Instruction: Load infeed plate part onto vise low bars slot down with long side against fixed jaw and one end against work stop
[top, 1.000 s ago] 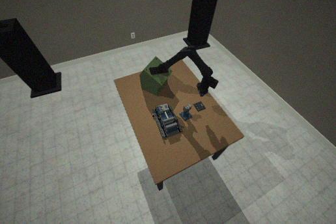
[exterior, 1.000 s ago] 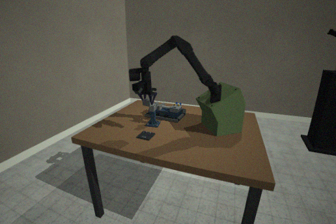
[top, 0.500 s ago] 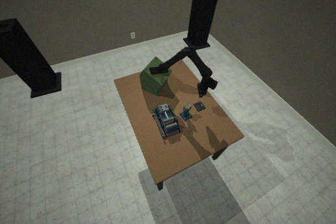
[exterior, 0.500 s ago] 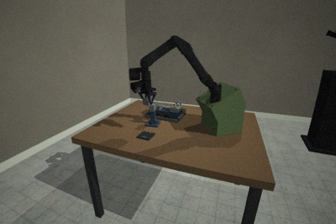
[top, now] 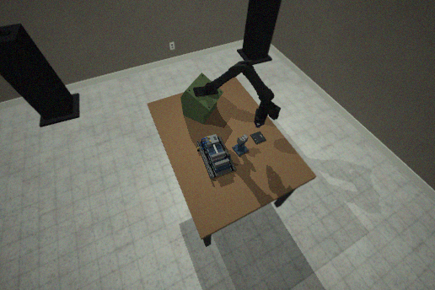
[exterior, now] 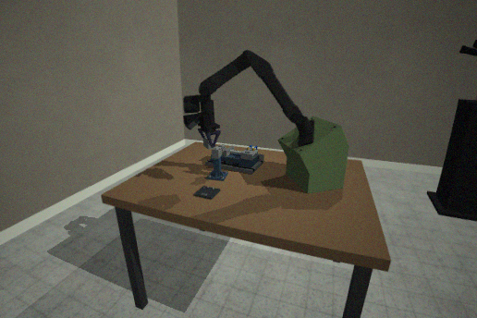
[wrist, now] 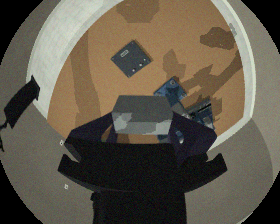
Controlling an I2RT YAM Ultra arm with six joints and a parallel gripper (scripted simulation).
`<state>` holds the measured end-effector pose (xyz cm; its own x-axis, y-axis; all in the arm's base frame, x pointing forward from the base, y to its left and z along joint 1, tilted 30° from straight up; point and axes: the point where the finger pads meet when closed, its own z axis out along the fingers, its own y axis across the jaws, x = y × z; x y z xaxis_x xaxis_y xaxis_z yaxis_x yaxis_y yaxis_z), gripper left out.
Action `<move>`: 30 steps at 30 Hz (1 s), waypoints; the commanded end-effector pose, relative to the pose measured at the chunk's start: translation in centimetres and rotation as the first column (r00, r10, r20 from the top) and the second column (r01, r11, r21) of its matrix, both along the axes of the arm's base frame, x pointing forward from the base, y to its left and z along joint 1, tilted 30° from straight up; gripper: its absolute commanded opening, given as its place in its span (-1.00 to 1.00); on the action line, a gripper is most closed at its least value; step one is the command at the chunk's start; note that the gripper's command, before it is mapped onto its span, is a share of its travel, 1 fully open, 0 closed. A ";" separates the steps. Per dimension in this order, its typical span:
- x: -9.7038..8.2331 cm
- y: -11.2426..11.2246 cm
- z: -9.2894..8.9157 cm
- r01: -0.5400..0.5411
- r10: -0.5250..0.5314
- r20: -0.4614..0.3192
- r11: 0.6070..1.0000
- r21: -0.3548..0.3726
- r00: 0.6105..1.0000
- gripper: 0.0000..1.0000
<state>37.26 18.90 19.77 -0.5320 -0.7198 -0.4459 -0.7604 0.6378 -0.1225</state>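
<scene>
The part, a grey block, is held crosswise between the fingertips. My gripper is shut on it, above the table near the infeed plate and V-block stand. The milled slot cannot be made out. The dark infeed plate bears no block. The V-block stand has a blue base and grey top. The vise stands beyond it, partly in the wrist view; its bars and work stop are too small to tell.
The green arm pedestal stands on the wooden table, at its rear in the top view. The V-block stand rises between the infeed plate and the vise. Black columns stand on the floor away from the table.
</scene>
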 end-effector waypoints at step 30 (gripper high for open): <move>1.2 -4.5 0.7 0.671 -0.609 -0.287 0.702 0.238 0.739 -1.00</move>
<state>38.50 14.84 18.74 -0.9094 -0.1120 -0.4005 -0.2099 0.9549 0.2098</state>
